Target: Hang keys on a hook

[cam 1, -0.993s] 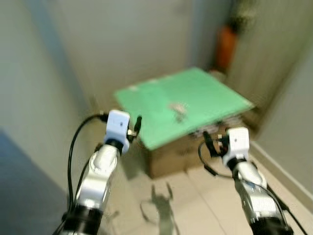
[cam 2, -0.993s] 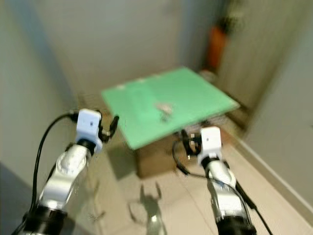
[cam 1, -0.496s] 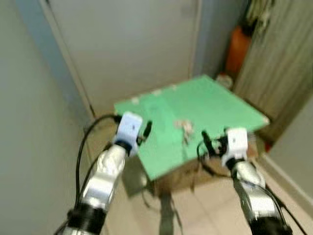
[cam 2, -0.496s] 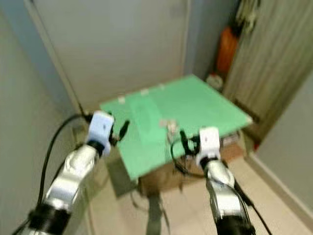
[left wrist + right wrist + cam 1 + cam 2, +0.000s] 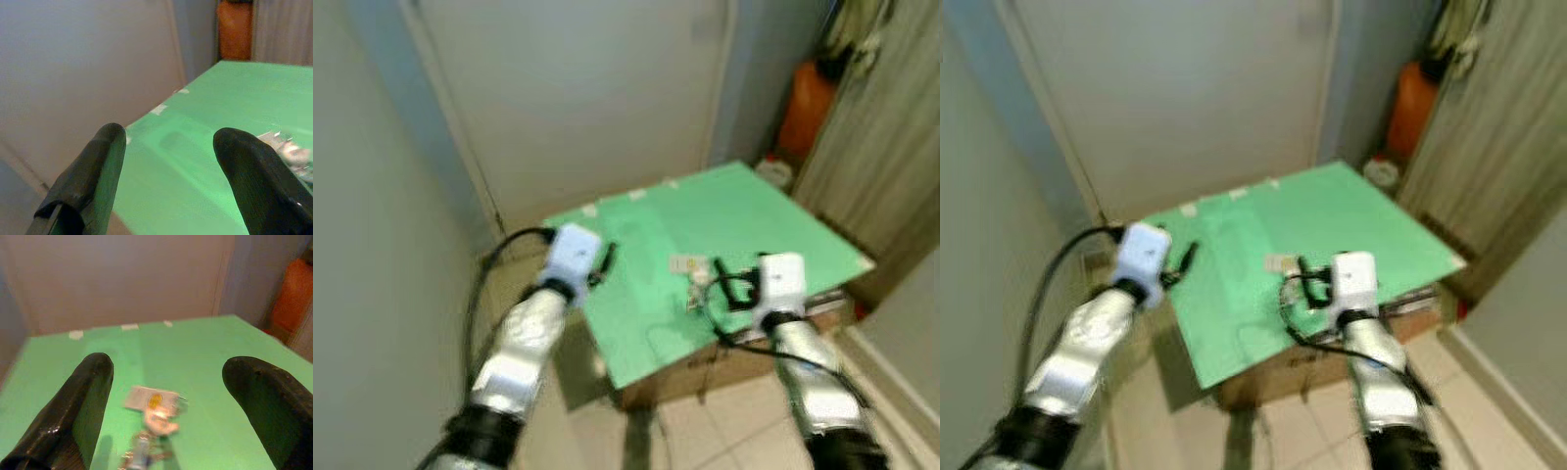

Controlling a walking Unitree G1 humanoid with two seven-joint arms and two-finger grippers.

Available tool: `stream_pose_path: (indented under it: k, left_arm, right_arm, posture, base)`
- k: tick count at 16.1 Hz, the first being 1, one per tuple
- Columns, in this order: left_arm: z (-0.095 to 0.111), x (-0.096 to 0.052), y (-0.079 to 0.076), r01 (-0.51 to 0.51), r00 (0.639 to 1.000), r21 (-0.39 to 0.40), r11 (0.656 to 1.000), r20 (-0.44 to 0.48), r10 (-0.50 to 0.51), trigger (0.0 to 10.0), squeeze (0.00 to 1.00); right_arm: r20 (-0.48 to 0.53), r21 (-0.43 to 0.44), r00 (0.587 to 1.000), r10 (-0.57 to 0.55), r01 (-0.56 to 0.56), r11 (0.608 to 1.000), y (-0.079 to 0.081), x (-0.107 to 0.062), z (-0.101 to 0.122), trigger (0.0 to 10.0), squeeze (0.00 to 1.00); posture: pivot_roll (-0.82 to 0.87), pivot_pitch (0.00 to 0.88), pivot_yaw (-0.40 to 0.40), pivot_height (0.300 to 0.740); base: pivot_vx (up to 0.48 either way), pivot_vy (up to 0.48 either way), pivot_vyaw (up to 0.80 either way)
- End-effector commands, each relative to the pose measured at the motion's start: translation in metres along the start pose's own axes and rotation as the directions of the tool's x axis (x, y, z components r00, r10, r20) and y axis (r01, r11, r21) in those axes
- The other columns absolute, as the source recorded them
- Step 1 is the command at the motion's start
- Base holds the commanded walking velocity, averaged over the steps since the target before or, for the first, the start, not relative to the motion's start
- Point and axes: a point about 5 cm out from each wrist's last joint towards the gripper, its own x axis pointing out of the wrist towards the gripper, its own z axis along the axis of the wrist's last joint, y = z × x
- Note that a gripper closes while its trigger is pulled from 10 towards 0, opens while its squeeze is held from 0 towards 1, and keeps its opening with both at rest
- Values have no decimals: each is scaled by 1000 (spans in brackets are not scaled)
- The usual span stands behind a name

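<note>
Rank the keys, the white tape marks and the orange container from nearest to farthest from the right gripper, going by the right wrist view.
1. Keys: on the green board, just ahead of the open right gripper.
2. White tape marks: at the board's far edge.
3. Orange container: beyond the board, in the corner.

Head stereo looks down; wrist views share green board [image 5: 754,225], near.

Ahead of you the board [image 5: 744,225] lies flat on a box [image 5: 705,367], with the keys [image 5: 690,279] on its near middle. Your left gripper [image 5: 602,262] hovers at its left edge, your right gripper [image 5: 720,286] just beside the keys (fingers apart).
</note>
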Motion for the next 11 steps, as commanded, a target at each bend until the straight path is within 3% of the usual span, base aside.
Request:
stream_pose_path:
  k: [1,3,9,11]
  left_arm:
    - [7,3,-2,-7,1000,-1,1000,19,7,10000,0]
    - [6,3,-2,-8,1000,11,1000,15,8,10000,0]
    - [3,2,-4,-17,1000,17,1000,4,17,10000,0]
    - [2,1,-3,-32,999,-5,999,-6,32,10000,0]
  right_arm:
    - [1,-17,1000,-10,10,1000,-7,0,3,10000,0]
    - [-2,-19,1000,-3,3,1000,-6,0,2,10000,0]
    - [-14,-24,1000,16,-16,1000,-3,1,0,10000,0]
    - [-19,-28,1000,21,-22,999,-4,0,-1,10000,0]
  posture:
    - [-35,0,55,740]
    - [-34,0,54,740]
    - [-32,0,51,740]
    - [-30,0,45,740]
  base:
    - [330,-345,0]
    - [313,-360,0]
    - [0,-444,0]
    - [0,0,0]
